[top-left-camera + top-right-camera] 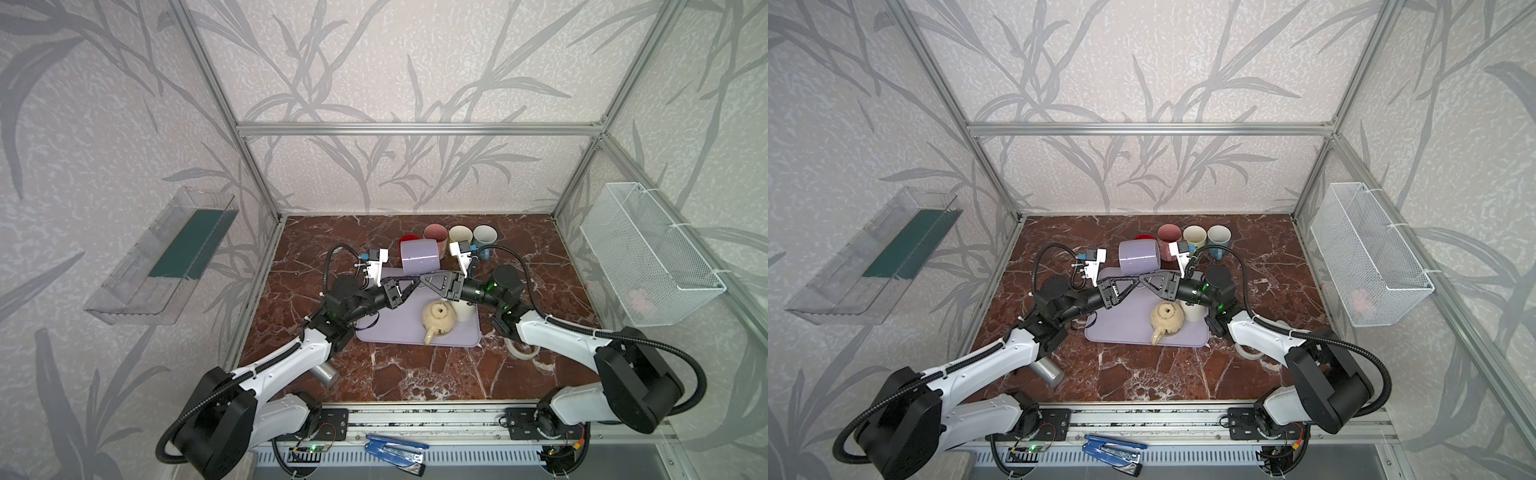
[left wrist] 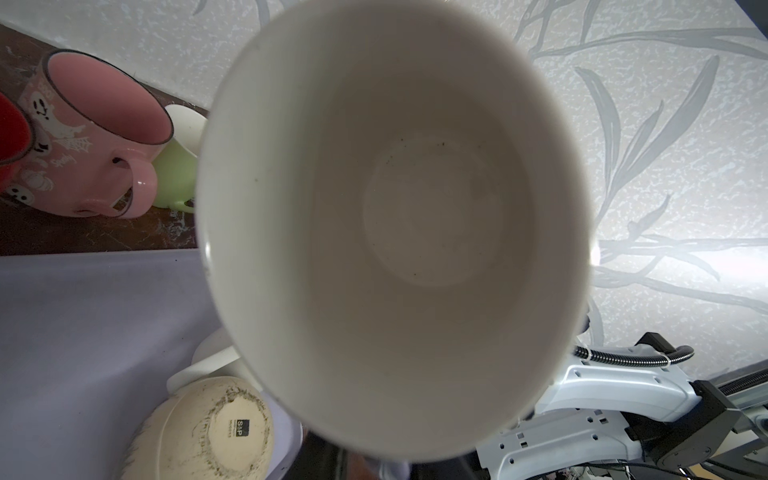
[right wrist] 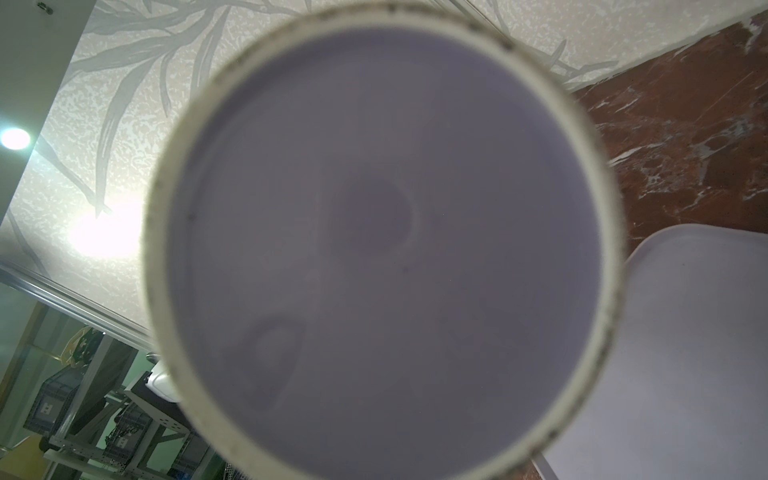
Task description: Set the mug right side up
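While tipped sideways, mug point(image 1: 419, 255) just beyond right hand point(image 1: 423, 277).

Enclosure: pale wallpaper walls with grey leaf pattern point(image 1: 415, 62); aluminium extrusion frame bars point(image 1: 415, 129); red-brown marble floor slab point(image 1: 415, 374); clear plastic shelf point(image 1: 158, 257) on left wall; white wire-mesh basket point(image 1: 648, 257) on right wall.

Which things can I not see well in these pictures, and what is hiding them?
Handle of the mug: top views, the gripper fingers hide most of it.
Grip on the mug: both wrist views, the mug fills them.
White cup: top views, the right arm covers most.
Pink thing in the basket: top views, too small.
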`<state>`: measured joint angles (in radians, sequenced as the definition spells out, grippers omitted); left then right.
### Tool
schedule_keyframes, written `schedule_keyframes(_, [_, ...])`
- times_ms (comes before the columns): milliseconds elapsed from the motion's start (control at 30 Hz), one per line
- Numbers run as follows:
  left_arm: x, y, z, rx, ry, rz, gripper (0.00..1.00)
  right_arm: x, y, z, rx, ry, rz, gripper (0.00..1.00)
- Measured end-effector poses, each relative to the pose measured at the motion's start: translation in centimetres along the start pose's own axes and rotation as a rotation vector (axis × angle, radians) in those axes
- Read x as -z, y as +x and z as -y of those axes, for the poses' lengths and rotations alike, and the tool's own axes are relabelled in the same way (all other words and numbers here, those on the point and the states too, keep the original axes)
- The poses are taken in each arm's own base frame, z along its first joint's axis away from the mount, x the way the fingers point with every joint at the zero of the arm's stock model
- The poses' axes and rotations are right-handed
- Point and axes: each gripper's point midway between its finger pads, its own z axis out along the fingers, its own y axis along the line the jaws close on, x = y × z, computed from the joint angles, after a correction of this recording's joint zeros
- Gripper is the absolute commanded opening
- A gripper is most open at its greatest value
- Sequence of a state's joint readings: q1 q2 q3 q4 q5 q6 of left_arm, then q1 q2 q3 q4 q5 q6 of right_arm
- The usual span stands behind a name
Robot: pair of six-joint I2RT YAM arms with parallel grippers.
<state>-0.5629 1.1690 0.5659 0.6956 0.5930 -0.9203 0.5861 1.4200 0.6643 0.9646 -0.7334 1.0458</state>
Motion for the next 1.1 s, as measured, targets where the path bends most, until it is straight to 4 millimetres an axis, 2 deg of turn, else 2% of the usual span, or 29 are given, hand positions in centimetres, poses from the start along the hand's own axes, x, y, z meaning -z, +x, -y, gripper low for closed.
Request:
schedule_keyframes(67, [0.0, -0.2, 0.1, 0.014, 0.003, 0.007, 0.01, -0.1, -0.1, 0.1, 0.018, -0.002, 0.008, 0.00])
schedule_keyframes(300, [0.1, -0.3, 0.0, 0.009, 0.000, 0.018, 0.00, -0.2, -0.2, 0.1, 0.029, -0.007, 0.014, 0.01])
schedule_keyframes(500, [0.8, 0.0, 0.2, 0.003, 0.002, 0.027, 0.00, -0.3, 0.3, -0.1, 0.031, -0.018, -0.006, 0.22])
schedule_keyframes(667, [1.2, 0.2, 0.5, -0.030, -0.002, 0.030, 0.00, 0.1, 0.1, -0.6, 0.026, -0.032, -0.016, 0.27])
schedule_keyframes(767, [1.4, 0.1, 0.6, -0.040, -0.007, 0.037, 0.00, 0.4, -0.3, -0.7, 0.026, -0.035, -0.010, 0.25])
schedule_keyframes(900, [1.5, 0.0, 0.7, -0.037, -0.008, 0.040, 0.00, 0.5, -0.3, -0.4, 0.024, -0.027, -0.008, 0.06])
schedule_keyframes(967, [1.4, 0.1, 0.6, -0.034, -0.010, 0.036, 0.00, 0.6, -0.2, -0.3, 0.021, -0.025, -0.009, 0.00])
schedule_keyframes(1100, [1.4, 0.1, 0.6, -0.034, -0.009, 0.035, 0.00, 0.6, -0.2, -0.3, 0.020, -0.025, -0.009, 0.00])
